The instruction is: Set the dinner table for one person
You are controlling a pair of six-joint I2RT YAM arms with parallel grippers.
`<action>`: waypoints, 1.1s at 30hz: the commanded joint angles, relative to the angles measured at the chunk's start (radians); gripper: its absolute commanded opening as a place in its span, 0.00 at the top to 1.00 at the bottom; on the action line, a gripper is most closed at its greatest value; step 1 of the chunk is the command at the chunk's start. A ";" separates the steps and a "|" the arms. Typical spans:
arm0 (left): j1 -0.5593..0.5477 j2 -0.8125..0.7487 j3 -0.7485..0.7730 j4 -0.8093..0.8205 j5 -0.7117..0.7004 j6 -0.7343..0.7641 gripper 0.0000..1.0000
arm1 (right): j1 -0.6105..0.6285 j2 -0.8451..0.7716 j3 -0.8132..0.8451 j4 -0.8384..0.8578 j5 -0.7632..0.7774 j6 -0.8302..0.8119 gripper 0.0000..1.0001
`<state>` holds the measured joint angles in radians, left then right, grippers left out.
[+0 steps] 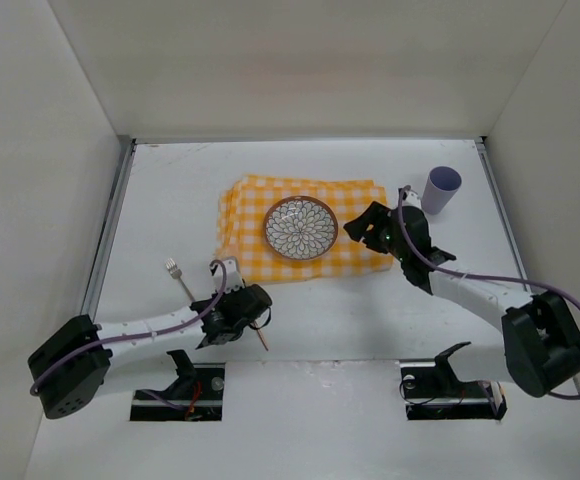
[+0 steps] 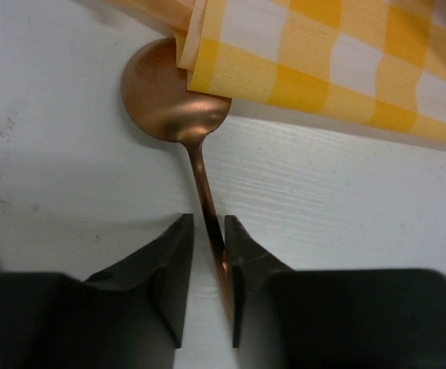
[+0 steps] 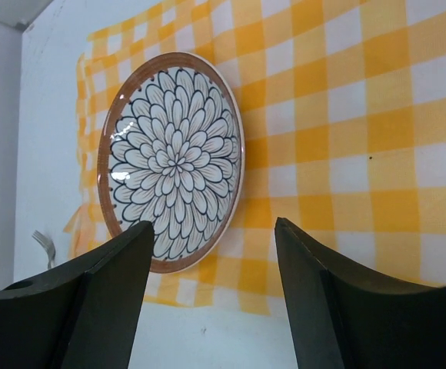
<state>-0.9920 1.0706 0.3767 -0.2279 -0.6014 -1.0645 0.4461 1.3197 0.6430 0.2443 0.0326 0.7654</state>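
Plain white walls (image 1: 300, 60) close in three sides of a large, flat white rectangular tabletop (image 1: 370, 330), the dinner table being set, with thin grey metal rails (image 1: 110, 230) along its left and right edges. At its middle lies a yellow-and-white checked cloth (image 1: 245, 200), slightly rumpled. Centred on the cloth sits a round ceramic plate (image 1: 301, 228) with a dark petal pattern and a brown rim. A pale lilac cup (image 1: 440, 188) sits just off the cloth's far right corner.

The right claw (image 3: 215, 231) hovers over the cloth just right of the plate, jaws wide apart and empty. The left claw (image 2: 208, 223) is low at the cloth's near left corner, jaws narrowly apart astride the handle of a copper-coloured metal spoon (image 2: 173, 92), whose bowl is partly tucked under the cloth's edge. A small silver fork (image 1: 180, 278) lies on bare tabletop, left of the cloth.

The setting looks about half done: cloth, plate and cup seem placed, while spoon and fork need arranging beside the plate.
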 commanded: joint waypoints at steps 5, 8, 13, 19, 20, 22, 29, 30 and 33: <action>-0.027 0.019 0.037 -0.010 -0.038 -0.028 0.96 | 0.009 -0.109 -0.011 -0.062 0.032 -0.078 0.29; -0.049 -0.056 0.057 -0.071 -0.044 -0.003 0.98 | 0.009 -0.148 -0.019 -0.069 0.032 -0.078 0.29; -0.090 -0.176 0.172 -0.189 -0.052 0.005 0.97 | -0.004 -0.197 -0.028 -0.071 0.033 -0.080 0.28; -0.084 0.015 0.382 0.019 -0.018 0.161 0.97 | -0.027 -0.227 -0.061 -0.082 0.090 -0.083 0.28; -0.067 0.069 0.427 0.079 0.007 0.196 0.97 | -0.037 -0.238 -0.074 -0.089 0.108 -0.081 0.28; -0.046 0.159 0.508 0.162 0.073 0.238 0.97 | -0.066 -0.270 -0.109 -0.085 0.133 -0.069 0.28; -0.056 0.397 0.780 0.231 0.138 0.288 0.97 | -0.151 -0.323 -0.166 -0.060 0.128 -0.029 0.28; -0.056 0.437 0.819 0.234 0.134 0.311 0.97 | -0.151 -0.324 -0.166 -0.060 0.124 -0.028 0.28; -0.033 0.558 0.913 0.242 0.147 0.342 0.97 | -0.154 -0.339 -0.175 -0.059 0.124 -0.028 0.28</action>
<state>-1.0401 1.5734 1.2003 -0.0463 -0.4717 -0.7853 0.2993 1.0073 0.4740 0.1463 0.1432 0.7292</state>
